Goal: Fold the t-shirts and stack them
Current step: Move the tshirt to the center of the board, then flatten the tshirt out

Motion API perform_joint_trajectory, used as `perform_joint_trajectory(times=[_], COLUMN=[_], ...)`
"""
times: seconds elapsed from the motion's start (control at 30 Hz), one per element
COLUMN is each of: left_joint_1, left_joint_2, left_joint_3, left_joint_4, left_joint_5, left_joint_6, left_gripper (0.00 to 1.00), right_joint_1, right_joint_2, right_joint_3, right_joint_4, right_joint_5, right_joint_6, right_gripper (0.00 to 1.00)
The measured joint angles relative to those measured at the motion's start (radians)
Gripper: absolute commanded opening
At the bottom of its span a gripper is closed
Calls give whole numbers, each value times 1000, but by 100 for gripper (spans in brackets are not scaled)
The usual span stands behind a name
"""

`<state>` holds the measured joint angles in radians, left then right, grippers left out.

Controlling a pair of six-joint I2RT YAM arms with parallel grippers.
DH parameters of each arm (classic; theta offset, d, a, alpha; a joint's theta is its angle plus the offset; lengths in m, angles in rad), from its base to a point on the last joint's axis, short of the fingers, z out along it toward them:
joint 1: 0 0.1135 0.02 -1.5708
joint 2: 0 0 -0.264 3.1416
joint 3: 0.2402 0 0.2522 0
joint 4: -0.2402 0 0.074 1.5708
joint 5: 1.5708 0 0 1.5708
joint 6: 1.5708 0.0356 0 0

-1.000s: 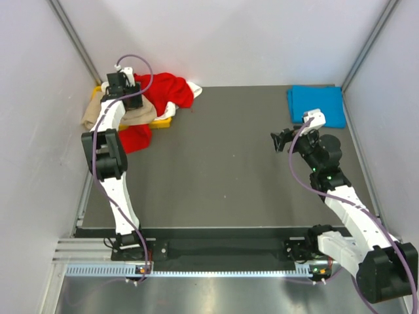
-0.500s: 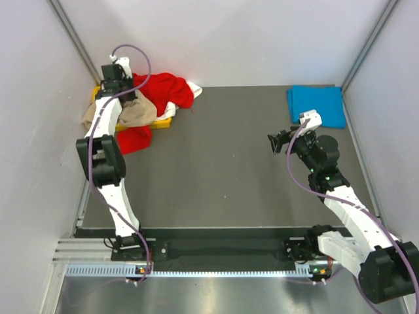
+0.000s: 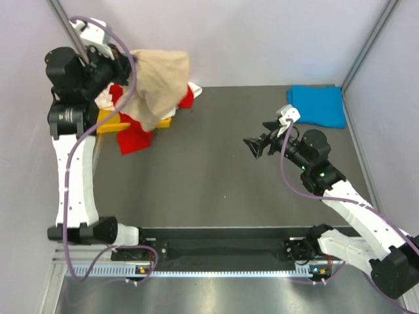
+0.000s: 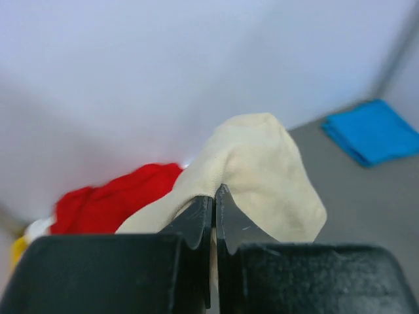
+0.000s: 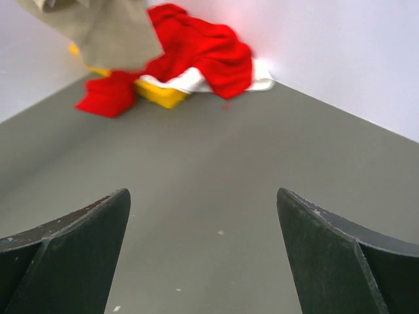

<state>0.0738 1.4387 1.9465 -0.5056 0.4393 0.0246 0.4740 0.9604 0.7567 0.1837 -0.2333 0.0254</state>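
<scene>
Beige t-shirt [image 3: 157,82] hangs pinched in the closed left claw [image 4: 214,197] (raised high); right claw [image 5: 201,193] gapes empty.

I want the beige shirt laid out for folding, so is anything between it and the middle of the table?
Nothing lies in the way. The beige t-shirt hangs from the left gripper above the yellow tray; the table toward the middle is bare. Only the open right gripper hovers there.

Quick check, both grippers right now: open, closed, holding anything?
Left gripper: closed on the beige t-shirt.
Right gripper: open, holding nothing.
</scene>
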Motion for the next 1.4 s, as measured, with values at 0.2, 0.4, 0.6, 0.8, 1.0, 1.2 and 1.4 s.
perform_joint_trajectory(times=[0.2, 0.4, 0.6, 0.8, 1.0, 1.2, 1.4], left_joint_1=[-264, -435, -453, -444, -384, -428, -602], left_joint_2=[-125, -26, 320, 451, 296, 95, 98], left_joint_3=[-96, -382, -460, -406, -509, -788, -997], left_joint_4=[-76, -72, -77, -142, -140, -164, -164], left_joint_5=[147, 191, 180, 101, 63, 23, -62], left_joint_6=[5, 32, 87, 163, 204, 283, 352], left_gripper=[0, 0, 26, 99, 95, 94, 97], right_joint_1=[30, 30, 29, 30, 111, 141, 139], right_joint_2=[1, 6, 94, 254, 267, 366, 540], right_joint_3=[43, 93, 121, 129, 80, 69, 101], right_joint_4=[-25, -135, -288, -431, -454, -414, -367], right_joint_5=[-56, -32, 71, 106, 82, 93, 62], right_joint_6=[14, 23, 28, 79, 82, 82, 58], right_gripper=[97, 96, 78, 66, 79, 77, 73])
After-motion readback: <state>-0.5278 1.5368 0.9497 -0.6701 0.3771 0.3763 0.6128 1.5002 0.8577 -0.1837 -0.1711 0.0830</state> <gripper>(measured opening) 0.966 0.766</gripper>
